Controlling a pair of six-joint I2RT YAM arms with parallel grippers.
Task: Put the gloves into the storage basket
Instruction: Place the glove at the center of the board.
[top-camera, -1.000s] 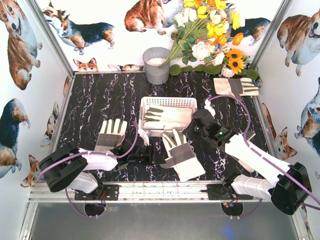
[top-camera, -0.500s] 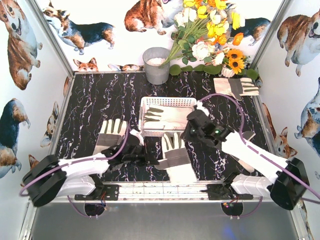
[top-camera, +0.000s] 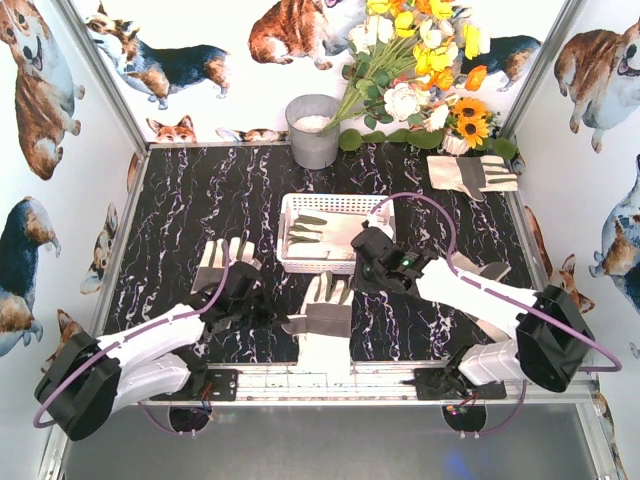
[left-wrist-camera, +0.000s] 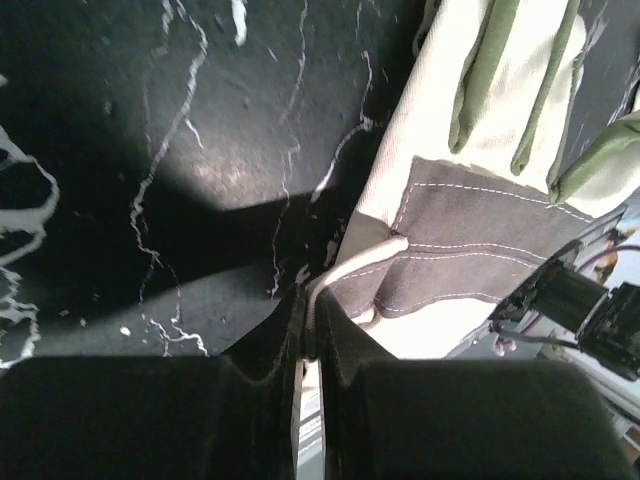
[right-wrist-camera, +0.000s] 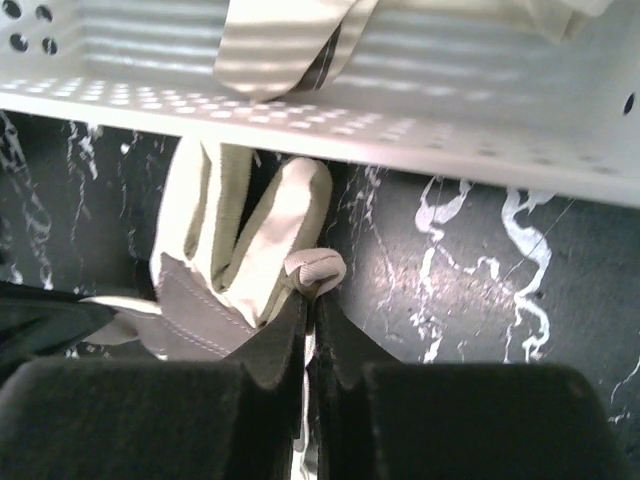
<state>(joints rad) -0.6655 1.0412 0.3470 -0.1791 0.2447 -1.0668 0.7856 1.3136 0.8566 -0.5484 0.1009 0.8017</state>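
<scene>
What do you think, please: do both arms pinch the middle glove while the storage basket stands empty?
Not quite. The storage basket is not empty: a glove lies inside it, as the top external view shows. The left arm and right arm do pinch the middle glove.

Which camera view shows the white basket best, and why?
The top external view: nearly the whole basket shows, with a glove inside. The right wrist view shows only its near wall and a little of the inside, close up. The left wrist view shows none of it.
</scene>
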